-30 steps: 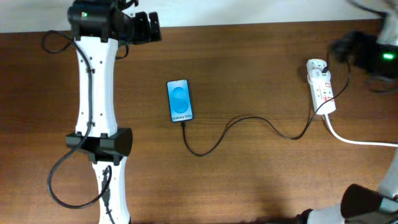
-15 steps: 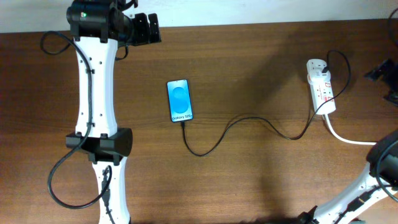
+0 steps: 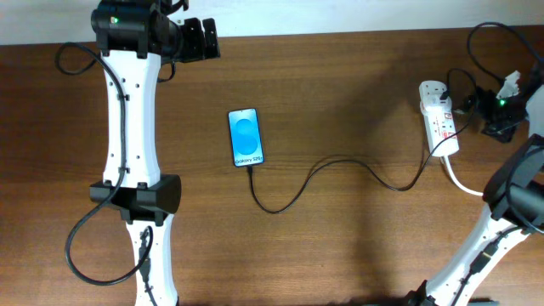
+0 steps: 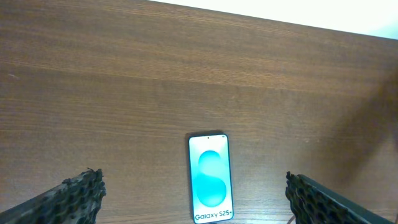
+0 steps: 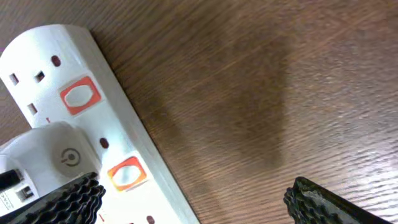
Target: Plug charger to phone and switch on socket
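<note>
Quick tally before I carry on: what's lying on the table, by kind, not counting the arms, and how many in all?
Phone: 1
Power strip: 1
Black charger cable: 1
Thick white cord: 1
Total: 4

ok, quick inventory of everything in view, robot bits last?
phone: 1, black-edged, blue screen, flat mid-table.
charger: 1, thin black cable, snaking from the phone's bottom edge to the socket.
socket: 1, white strip, right side of the table.
switches: 2 seen in the right wrist view, orange-red, on the socket.
white plug block: 1, seated in the socket.
thick cord: 1, white, leaving the socket's near end.
table: 1, brown wood.
left arm: white and black, far-left, jaws open, empty.
right arm: right edge, jaws open beside the socket.
</note>
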Robot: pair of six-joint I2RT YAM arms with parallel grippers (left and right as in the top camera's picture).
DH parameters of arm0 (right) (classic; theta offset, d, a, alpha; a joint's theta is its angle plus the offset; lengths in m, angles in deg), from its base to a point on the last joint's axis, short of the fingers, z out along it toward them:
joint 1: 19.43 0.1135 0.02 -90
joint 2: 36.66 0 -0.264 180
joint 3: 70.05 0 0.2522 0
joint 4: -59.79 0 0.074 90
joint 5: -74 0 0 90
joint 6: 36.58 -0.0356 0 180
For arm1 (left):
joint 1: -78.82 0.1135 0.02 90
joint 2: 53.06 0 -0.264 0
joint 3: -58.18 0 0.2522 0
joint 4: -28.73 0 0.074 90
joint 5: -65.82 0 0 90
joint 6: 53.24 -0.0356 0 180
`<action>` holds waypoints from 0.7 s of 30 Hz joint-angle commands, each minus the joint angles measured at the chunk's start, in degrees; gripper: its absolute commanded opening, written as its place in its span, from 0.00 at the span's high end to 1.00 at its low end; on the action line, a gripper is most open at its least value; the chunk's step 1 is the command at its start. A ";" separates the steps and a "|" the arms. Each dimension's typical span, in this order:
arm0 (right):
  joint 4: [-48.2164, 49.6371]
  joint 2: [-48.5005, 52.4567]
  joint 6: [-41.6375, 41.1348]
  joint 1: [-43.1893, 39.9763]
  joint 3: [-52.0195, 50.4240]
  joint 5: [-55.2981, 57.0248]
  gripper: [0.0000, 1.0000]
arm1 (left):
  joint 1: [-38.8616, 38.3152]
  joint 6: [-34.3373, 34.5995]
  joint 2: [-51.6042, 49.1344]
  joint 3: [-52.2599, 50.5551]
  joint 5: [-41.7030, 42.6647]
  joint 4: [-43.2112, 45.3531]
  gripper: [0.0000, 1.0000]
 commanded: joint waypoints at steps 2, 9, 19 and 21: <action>0.11 1.75 -0.44 1.11 -0.74 2.34 0.02 | 0.33 -0.52 0.63 0.20 -0.81 0.02 0.01; -0.74 3.74 -1.29 1.16 -0.98 2.32 0.02 | 0.33 -0.52 0.63 0.20 -0.81 0.02 0.01; -3.58 3.74 -1.27 1.44 -0.98 0.61 0.02 | 0.33 -0.52 0.63 0.20 -0.81 0.02 0.00; -2.10 3.74 -1.79 1.92 -0.98 0.90 0.02 | 0.33 -0.52 0.63 0.20 -0.81 0.02 0.01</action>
